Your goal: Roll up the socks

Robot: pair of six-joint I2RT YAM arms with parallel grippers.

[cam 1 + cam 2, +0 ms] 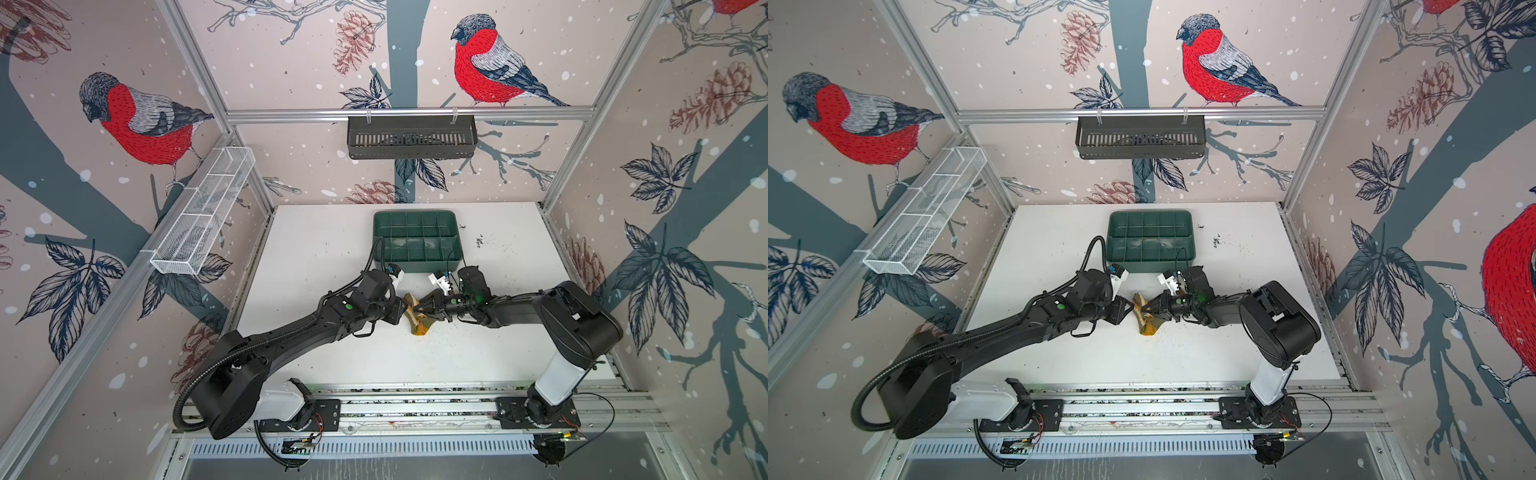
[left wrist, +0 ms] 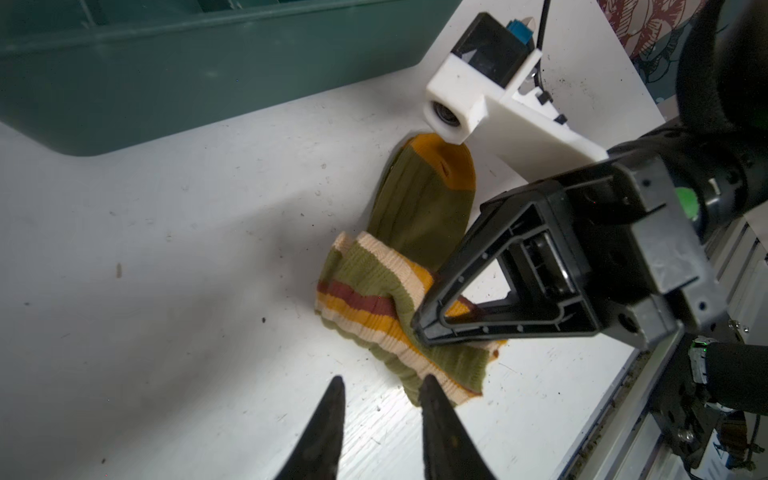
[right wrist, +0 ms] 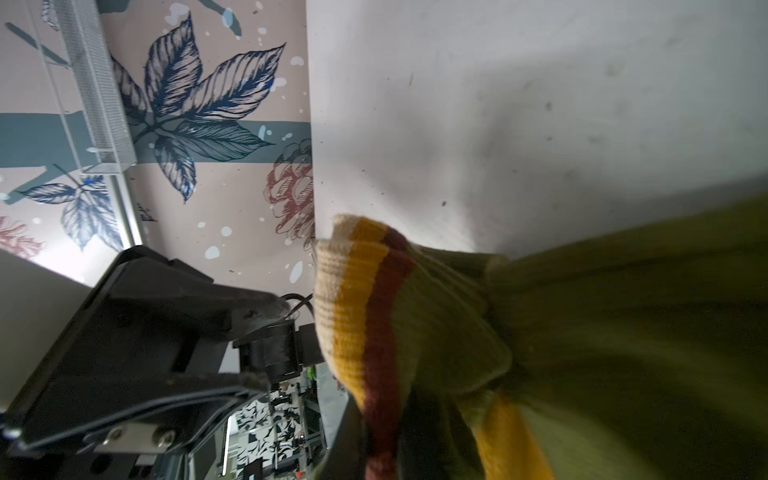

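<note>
The socks [image 1: 419,322] lie bunched in the middle of the white table [image 1: 316,257], seen in both top views. They are olive green with an orange toe [image 2: 449,162] and a folded striped cuff [image 2: 365,291]. My right gripper [image 1: 417,309] comes in from the right and is shut on the cuff, which stands lifted and pinched [image 3: 374,316]. Its fingertips are hidden behind the fabric in the right wrist view. My left gripper [image 2: 383,380] hovers just left of the socks [image 1: 1148,322], open, with only bare table between its fingers. One fingertip [image 2: 428,380] sits at the cuff's edge.
A dark green compartmented tray [image 1: 415,262] stands just behind both grippers. A black slotted basket [image 1: 411,137] hangs on the back wall. A white wire basket [image 1: 203,212] is fixed to the left wall. Dark crumbs [image 1: 480,241] lie right of the tray.
</note>
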